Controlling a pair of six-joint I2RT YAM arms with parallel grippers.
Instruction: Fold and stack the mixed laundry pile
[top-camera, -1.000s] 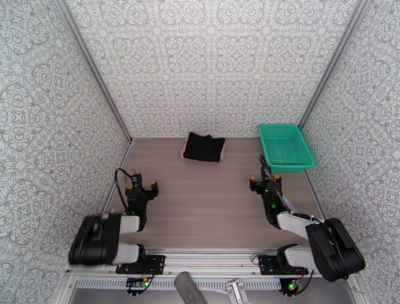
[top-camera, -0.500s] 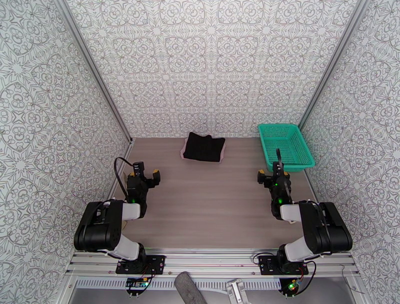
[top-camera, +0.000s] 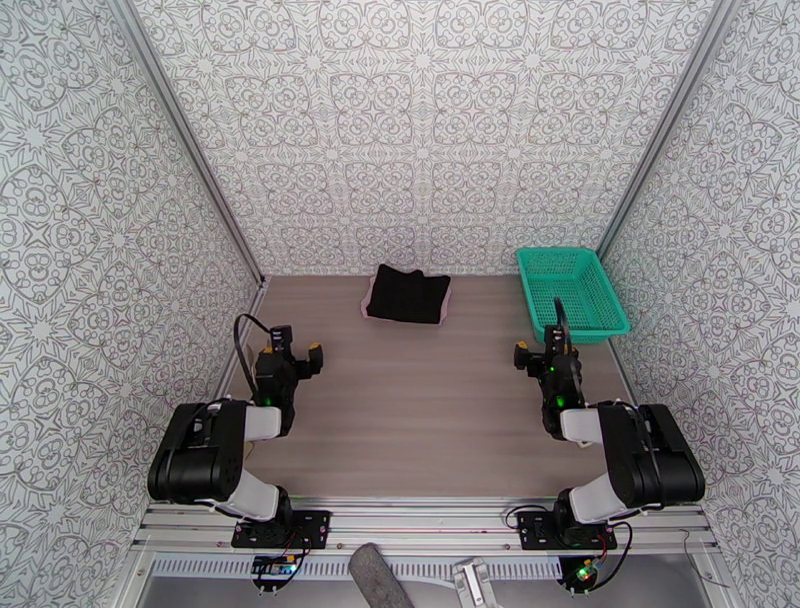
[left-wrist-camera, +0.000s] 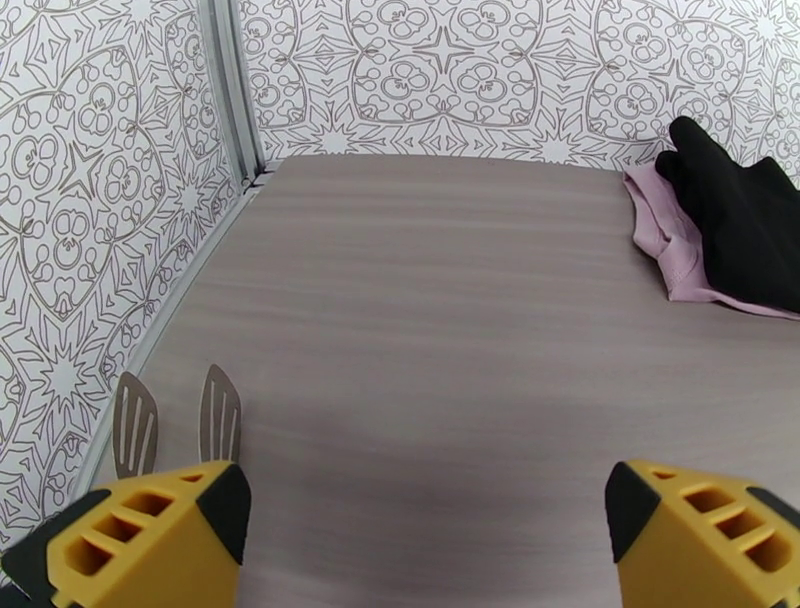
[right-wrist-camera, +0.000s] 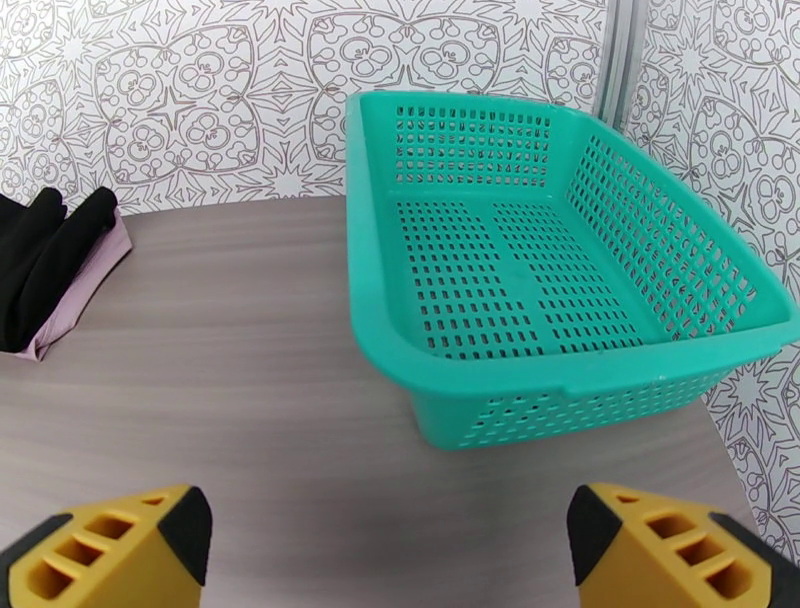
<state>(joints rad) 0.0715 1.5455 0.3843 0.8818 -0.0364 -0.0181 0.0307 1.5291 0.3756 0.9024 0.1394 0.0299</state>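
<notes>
The black garment (left-wrist-camera: 745, 215) hides most of the pink shirt (left-wrist-camera: 665, 245), bar strips at 9 and 3 o'clock. My left wrist camera crops both at 3 o'clock, my right at 9

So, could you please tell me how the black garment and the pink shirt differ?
The black garment is dark and lies on top; the pink shirt is pale mauve and lies underneath. The black garment shows its whole top, the pink shirt just edge strips. Both sit folded in one stack.
</notes>
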